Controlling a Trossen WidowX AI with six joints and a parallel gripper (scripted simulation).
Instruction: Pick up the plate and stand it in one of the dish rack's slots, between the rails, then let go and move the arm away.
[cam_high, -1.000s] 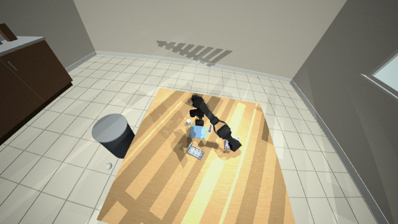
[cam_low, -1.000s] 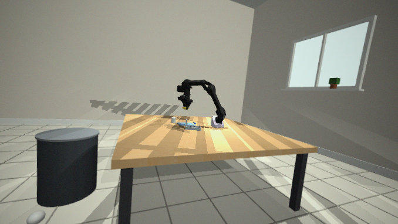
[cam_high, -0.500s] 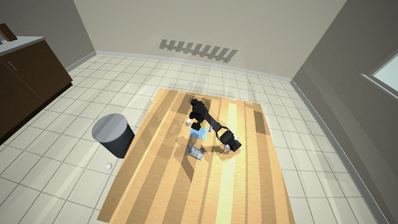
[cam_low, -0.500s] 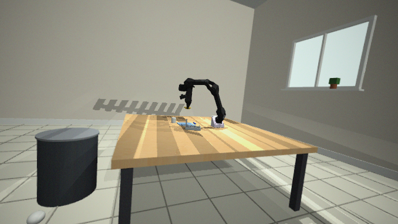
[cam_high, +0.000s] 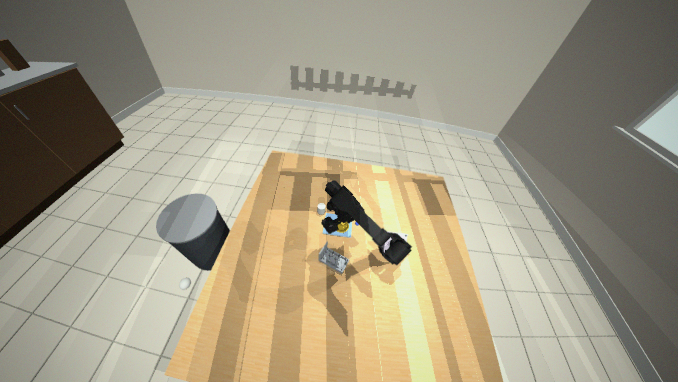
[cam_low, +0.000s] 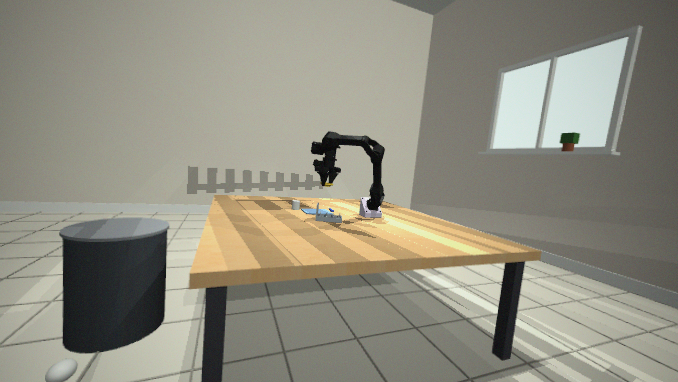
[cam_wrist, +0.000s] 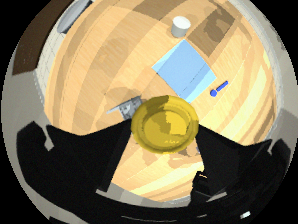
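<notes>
Round yellow plate (cam_wrist: 164, 124) clamped in the black parallel-jaw gripper (cam_low: 327, 181), aloft.
It hangs above the wooden table (cam_low: 280, 245), near its middle, with the grey wire dish rack (cam_low: 328, 215) below.

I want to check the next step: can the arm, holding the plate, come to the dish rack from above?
Probably yes. The gripper holds the yellow plate high over the table, and nothing stands between it and the dish rack nearby.

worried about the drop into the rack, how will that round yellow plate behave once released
The round yellow plate looks rigid, keeping its shape in the gripper. Stood on its round edge, it would probably roll or tip unless the grey dish rack rails catch it. Its smooth surface may be slippery.
</notes>
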